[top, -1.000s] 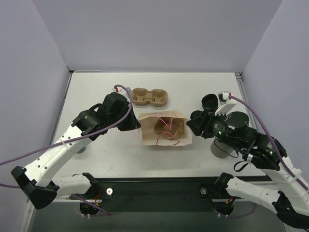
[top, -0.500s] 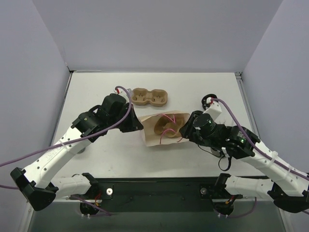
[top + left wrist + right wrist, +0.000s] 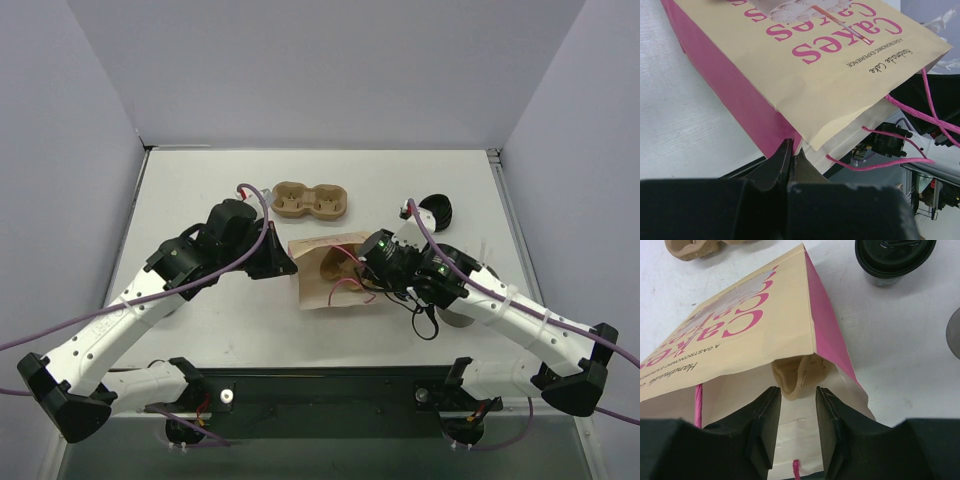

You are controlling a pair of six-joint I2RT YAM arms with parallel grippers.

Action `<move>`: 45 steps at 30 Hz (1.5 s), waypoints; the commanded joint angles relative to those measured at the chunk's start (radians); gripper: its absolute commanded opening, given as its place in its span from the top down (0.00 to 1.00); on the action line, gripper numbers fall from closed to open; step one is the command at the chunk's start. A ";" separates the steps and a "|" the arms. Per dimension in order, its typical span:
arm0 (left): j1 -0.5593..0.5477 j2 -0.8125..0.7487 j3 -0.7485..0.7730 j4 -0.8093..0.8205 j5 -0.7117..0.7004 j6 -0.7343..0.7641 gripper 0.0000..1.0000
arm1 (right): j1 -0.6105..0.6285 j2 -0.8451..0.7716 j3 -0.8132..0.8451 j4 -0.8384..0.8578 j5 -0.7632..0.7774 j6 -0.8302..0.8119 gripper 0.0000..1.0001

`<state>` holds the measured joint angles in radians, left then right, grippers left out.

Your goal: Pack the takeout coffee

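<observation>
The paper bag [image 3: 338, 288] is laid on its side at the centre of the table [image 3: 190, 200], its 9 o'clock edge clamped by the closed left gripper [image 3: 791, 156]. The right gripper [image 3: 798, 392] is set at the bag's mouth, fingers apart about a pulp tray [image 3: 796, 374]; whether it is gripped cannot be told. One lidded takeout coffee [image 3: 894, 257] is stood at the bag's 2 o'clock, apart from it

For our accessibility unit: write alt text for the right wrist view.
The right hand, open, sits at the open mouth of a tan paper bag printed Cakes in pink, a brown pulp tray inside. A lidded black cup stands beyond on the white table.
</observation>
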<state>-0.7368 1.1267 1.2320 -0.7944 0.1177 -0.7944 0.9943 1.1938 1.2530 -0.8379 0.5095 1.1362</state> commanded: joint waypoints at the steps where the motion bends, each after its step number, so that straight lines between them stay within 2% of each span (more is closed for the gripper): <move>1: 0.005 -0.034 -0.003 0.057 0.019 -0.016 1.00 | 0.017 -0.005 0.008 -0.026 0.115 0.069 0.65; 12: 0.005 -0.027 -0.012 0.070 0.034 -0.032 1.00 | 0.089 0.012 -0.040 -0.036 0.204 0.169 0.68; 24: 0.005 -0.036 -0.031 0.086 0.042 -0.051 1.00 | 0.087 0.090 -0.055 -0.036 0.271 0.195 0.67; 34: 0.005 -0.047 -0.043 0.084 0.042 -0.054 1.00 | 0.084 0.122 -0.072 -0.027 0.267 0.195 0.78; 45: 0.005 -0.053 -0.045 0.084 0.045 -0.052 1.00 | 0.078 0.147 -0.095 -0.027 0.279 0.215 0.79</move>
<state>-0.7368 1.0977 1.1866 -0.7483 0.1478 -0.8383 1.0798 1.3235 1.1709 -0.8371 0.7219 1.3243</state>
